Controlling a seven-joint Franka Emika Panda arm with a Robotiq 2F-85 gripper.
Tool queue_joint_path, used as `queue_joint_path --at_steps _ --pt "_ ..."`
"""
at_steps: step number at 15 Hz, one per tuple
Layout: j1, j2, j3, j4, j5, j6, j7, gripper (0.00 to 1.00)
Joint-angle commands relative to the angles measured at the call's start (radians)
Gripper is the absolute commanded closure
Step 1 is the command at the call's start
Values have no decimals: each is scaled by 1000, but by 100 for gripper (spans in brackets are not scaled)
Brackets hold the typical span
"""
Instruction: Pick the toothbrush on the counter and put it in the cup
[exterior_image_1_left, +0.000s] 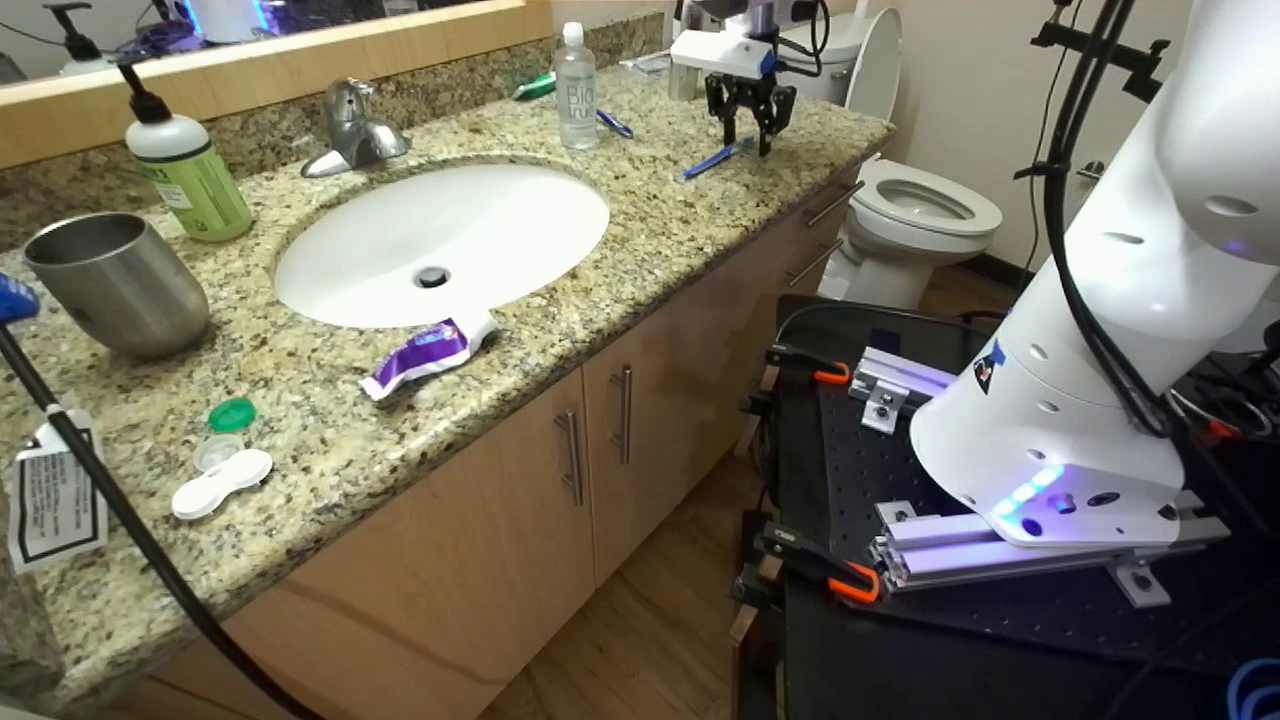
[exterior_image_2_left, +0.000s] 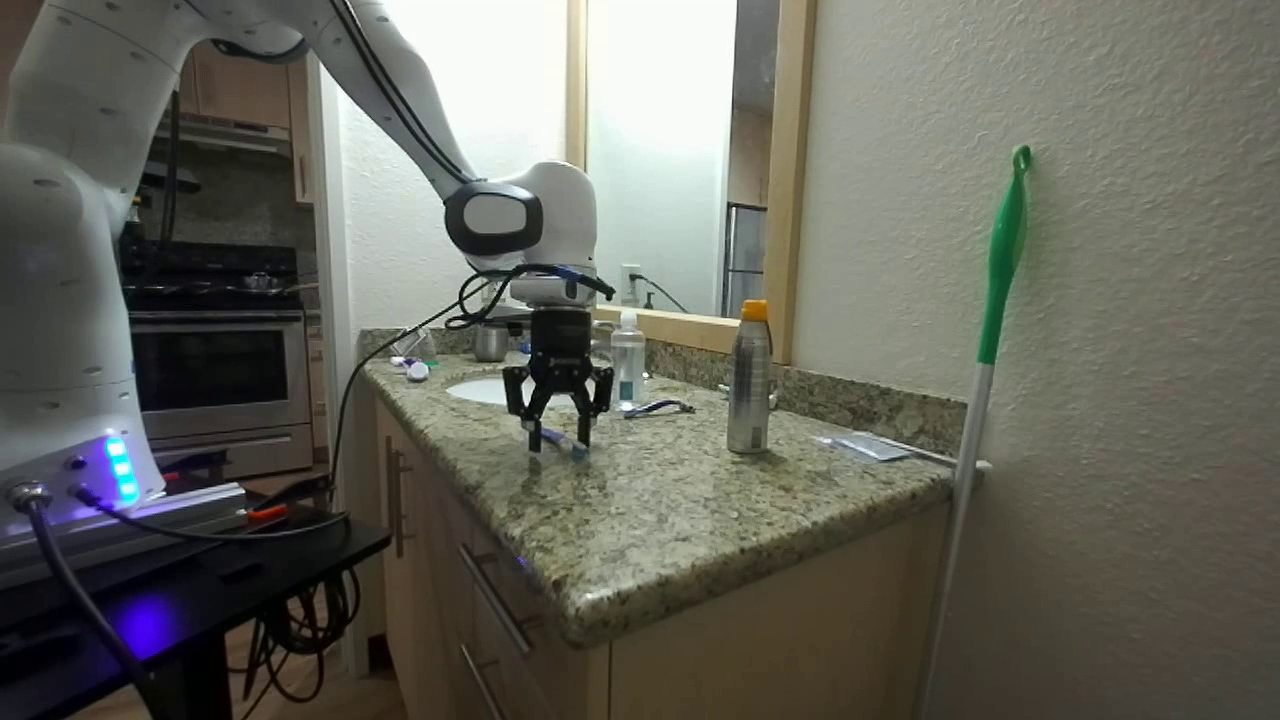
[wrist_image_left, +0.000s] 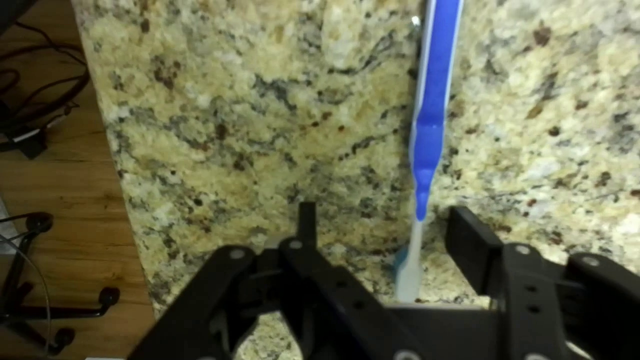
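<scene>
- OK so the gripper (wrist_image_left: 384, 227) hangs low over the granite counter (exterior_image_2_left: 650, 520), fingers (wrist_image_left: 469, 245) pointing down, jaws spread well apart. It's released, with a gap on both sides of the brush.
- The blue toothbrush (wrist_image_left: 433, 105) lies on the counter, its pale neck and head between those fingers. Going by the wrist view, it's closer to the finger on that picture's right, and the handle runs out through the top edge.
- A bit of teal shows along one side of the brush head, blurry but bristle-looking.
- Whether the fingertips touch the counter, I honestly can't tell from here.
- The cup (exterior_image_1_left: 140, 290), that plain grey metal tumbler, stands rim up at the opposite end of the counter, across the sink (exterior_image_1_left: 380, 245) and well apart from the brush.
- Just beside the cup there's a soap bottle (exterior_image_1_left: 195, 185) with a black pump and a green label.
- A purple-and-white tube (exterior_image_1_left: 428, 354) lies crumpled at the front edge of the sink.
- A little white two-lobed case (exterior_image_1_left: 222, 482) and a green cap (exterior_image_1_left: 232, 414) sit near each other on the cup's end.
- A clear bottle (exterior_image_1_left: 577, 105) stands beyond the sink, and another slim blue thing (exterior_image_1_left: 614, 124), kinda handle-shaped, lies just beside it.
- On the gripper's end, a silver bottle (exterior_image_2_left: 748, 395) with an orange cap stands upright, and a green-handled pole (exterior_image_2_left: 1004, 260) tilts next to the counter's corner.
</scene>
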Motion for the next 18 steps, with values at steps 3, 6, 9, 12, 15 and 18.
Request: queue_joint_path --at_steps 3,6,9,12,15,18 --pt "11 45 -5 42 78 -24 -48 77" --pt "17 60 -11 59 87 -26 -32 97" --pt "74 -3 -74 43 -8 10 6 100" --pt "234 -152 -251 -44 -281 84 78 99" --pt "427 -252 -463 -77 -550 143 162 99" --pt "594 -308 -644 -46 -821 183 261 99"
